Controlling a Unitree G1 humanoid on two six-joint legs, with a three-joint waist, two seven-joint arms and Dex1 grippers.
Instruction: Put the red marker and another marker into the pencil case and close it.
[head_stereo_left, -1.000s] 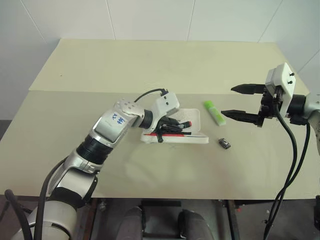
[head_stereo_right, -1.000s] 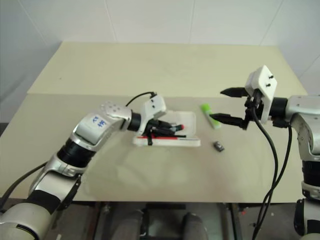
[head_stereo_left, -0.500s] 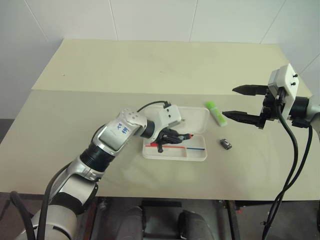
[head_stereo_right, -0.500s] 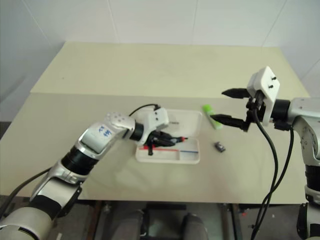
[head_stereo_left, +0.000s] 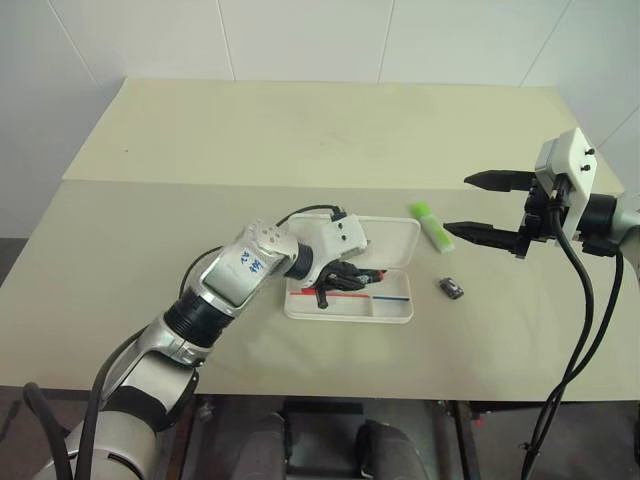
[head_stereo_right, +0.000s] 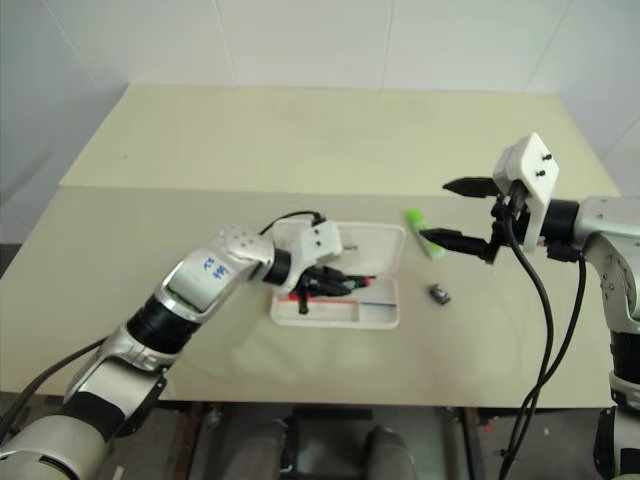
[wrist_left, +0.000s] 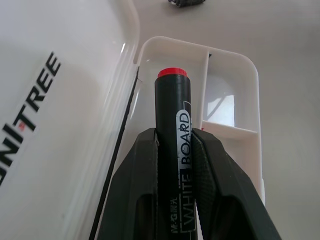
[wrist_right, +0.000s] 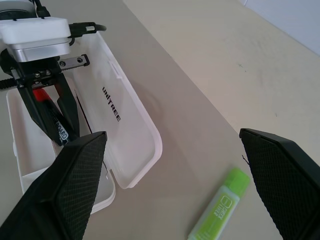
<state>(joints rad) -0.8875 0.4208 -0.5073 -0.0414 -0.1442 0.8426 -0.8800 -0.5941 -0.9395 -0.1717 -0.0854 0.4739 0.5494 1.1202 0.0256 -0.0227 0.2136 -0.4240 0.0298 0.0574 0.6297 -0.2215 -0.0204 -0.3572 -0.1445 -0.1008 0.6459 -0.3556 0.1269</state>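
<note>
While the left hand (head_stereo_left: 345, 279) grips the short black-barrelled red marker (wrist_left: 172, 150) lengthwise just over the open white plastic pencil case (head_stereo_left: 392, 311), the chunky lime-green highlighter (head_stereo_left: 428, 225) lies on the worktop (head_stereo_left: 300, 130) nearer the wide-open right hand (head_stereo_left: 478, 205).

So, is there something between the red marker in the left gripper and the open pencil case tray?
Nothing visible. The left gripper holds the red marker right over the tray of the open pencil case, whose lid lies flat to the side.
</note>
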